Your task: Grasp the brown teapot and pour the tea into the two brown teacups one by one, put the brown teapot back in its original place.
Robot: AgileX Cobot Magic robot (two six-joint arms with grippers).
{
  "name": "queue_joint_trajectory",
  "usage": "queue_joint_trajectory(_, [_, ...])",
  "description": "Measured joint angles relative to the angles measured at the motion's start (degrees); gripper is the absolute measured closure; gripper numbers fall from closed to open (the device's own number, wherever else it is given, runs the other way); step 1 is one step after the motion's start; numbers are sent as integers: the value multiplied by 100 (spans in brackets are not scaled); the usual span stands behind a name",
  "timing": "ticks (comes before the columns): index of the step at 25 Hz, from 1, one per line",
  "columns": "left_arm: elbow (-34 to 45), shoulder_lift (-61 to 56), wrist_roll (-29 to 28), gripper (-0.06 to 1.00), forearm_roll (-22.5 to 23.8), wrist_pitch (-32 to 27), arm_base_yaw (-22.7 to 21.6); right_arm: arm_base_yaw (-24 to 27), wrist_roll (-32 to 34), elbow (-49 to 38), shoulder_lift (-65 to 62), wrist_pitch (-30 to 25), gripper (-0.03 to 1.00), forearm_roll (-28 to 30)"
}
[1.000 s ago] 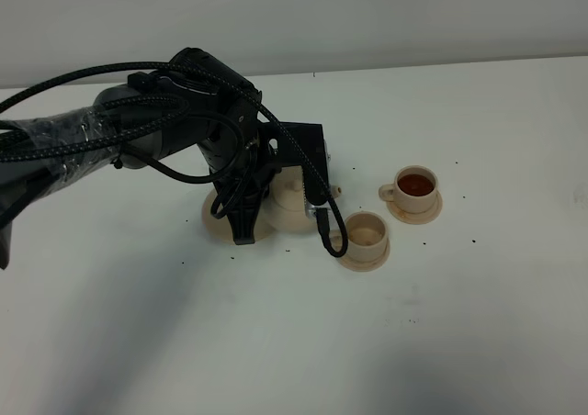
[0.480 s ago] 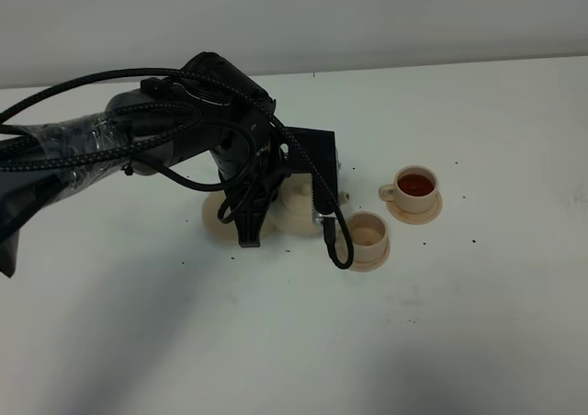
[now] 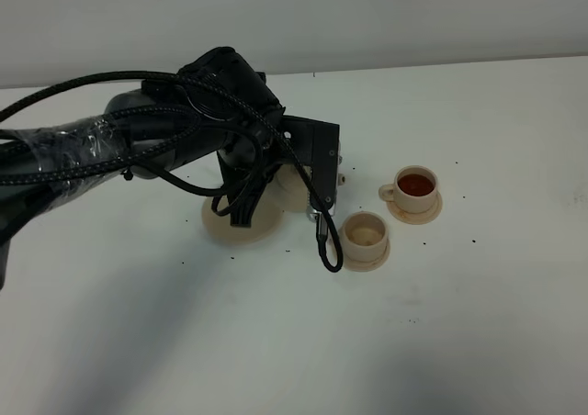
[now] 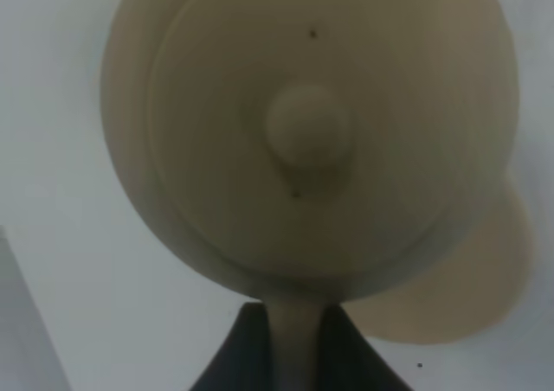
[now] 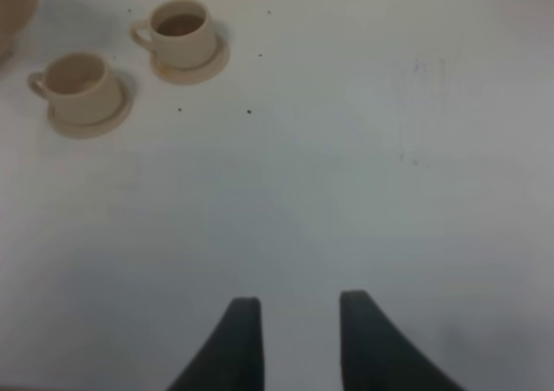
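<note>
My left gripper is shut on the loop handle of the brown teapot and holds it in the air, just right of the original place, a wide tan saucer plate. The arm hides most of the pot. In the left wrist view the teapot is seen from above, with its handle between my fingers and the plate below. The near teacup looks empty. The far teacup holds dark tea. My right gripper is open and empty over bare table.
The white table has small dark specks around the cups. A black cable hangs from the left arm close to the near cup. The right wrist view shows both cups far from the right gripper.
My left gripper has lifted the teapot off the saucer plate and moved it up and slightly right toward the cups. The plate now shows more. The cups have not moved.
</note>
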State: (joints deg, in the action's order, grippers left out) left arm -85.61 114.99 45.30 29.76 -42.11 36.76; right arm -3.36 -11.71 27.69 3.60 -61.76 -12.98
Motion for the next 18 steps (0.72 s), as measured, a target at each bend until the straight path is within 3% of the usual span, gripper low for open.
queue_joint_trajectory(8, [0, 0, -207, 82, 906, -2, 272, 0, 0, 0, 0, 0, 73, 0])
queue_joint_trajectory(18, [0, -5, -221, 82, 1291, -265, 566, 0, 0, 0, 0, 0, 73, 0])
